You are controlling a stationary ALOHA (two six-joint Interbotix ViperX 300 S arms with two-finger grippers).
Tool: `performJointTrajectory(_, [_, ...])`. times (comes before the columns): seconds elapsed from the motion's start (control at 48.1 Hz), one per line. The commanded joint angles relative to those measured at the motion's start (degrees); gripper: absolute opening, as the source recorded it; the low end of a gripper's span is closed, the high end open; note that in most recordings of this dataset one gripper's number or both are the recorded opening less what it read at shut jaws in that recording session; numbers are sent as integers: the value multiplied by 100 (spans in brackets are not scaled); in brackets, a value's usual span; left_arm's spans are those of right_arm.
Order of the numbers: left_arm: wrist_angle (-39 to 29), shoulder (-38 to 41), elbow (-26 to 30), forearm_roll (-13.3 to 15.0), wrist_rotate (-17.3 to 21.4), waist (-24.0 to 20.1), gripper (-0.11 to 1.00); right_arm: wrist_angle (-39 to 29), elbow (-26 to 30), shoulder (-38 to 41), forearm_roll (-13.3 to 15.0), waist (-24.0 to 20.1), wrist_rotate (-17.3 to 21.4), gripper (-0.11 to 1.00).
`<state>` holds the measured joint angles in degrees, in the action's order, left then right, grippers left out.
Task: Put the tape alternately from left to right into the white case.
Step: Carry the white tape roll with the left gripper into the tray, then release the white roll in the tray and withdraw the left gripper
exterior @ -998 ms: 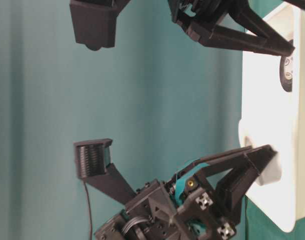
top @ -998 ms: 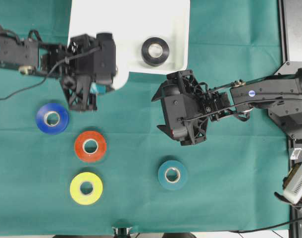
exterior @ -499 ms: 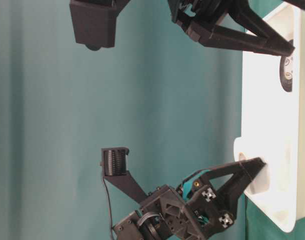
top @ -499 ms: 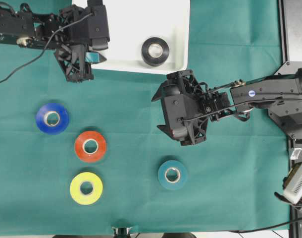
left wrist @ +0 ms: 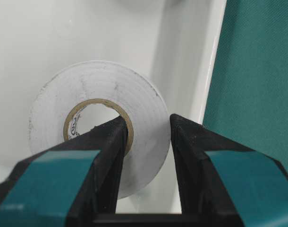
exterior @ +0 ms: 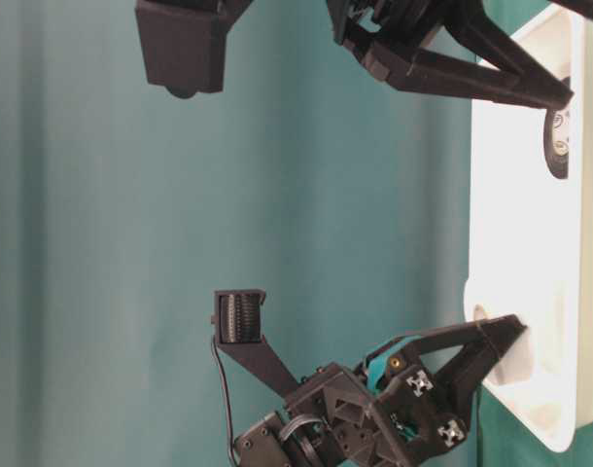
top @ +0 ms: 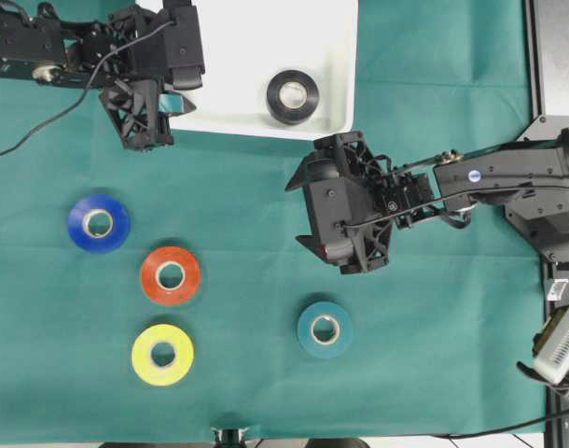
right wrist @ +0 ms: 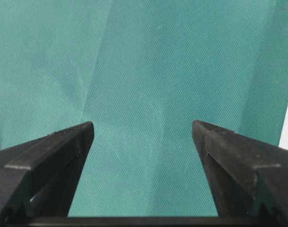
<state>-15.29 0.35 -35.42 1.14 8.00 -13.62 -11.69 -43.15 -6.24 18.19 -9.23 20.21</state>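
Note:
My left gripper (left wrist: 148, 125) is shut on the white tape (left wrist: 97, 82), one finger through its pale core and the other against its outer face. It holds that roll over the near left corner of the white case (left wrist: 207, 71); from overhead the left gripper (top: 173, 93) hides the roll. A black roll (top: 292, 96) lies inside the white case (top: 247, 56). On the green cloth lie blue (top: 98, 223), red (top: 170, 275), yellow (top: 162, 355) and teal (top: 325, 329) rolls. My right gripper (right wrist: 143, 130) hangs open over bare cloth, above the teal roll in the overhead view.
The right arm (top: 471, 182) stretches in from a grey metal base (top: 555, 56) at the right edge. A black cable (top: 42, 131) trails from the left arm across the cloth. The cloth's front edge (top: 359, 439) runs along the bottom.
The left gripper carried the white tape from the case's lower-left rim up and left, over the case's near corner. The right arm has not moved.

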Motion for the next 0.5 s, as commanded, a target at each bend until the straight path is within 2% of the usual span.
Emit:
performJointTrajectory(0.0, [35, -88, 9, 0, 0, -9, 29, 44, 88, -53, 0, -9, 9, 84])
performJointTrajectory(0.291, [62, -79, -88, 9, -9, -9, 30, 44, 79, -53, 0, -18, 9, 84])
performJointTrajectory(0.312, [62, -79, -97, 9, -9, -9, 32, 44, 79, -53, 9, -18, 9, 84])
performJointTrajectory(0.478, [62, -88, -149, 9, -9, 0, 81, 44, 70, -53, 9, -18, 9, 84])
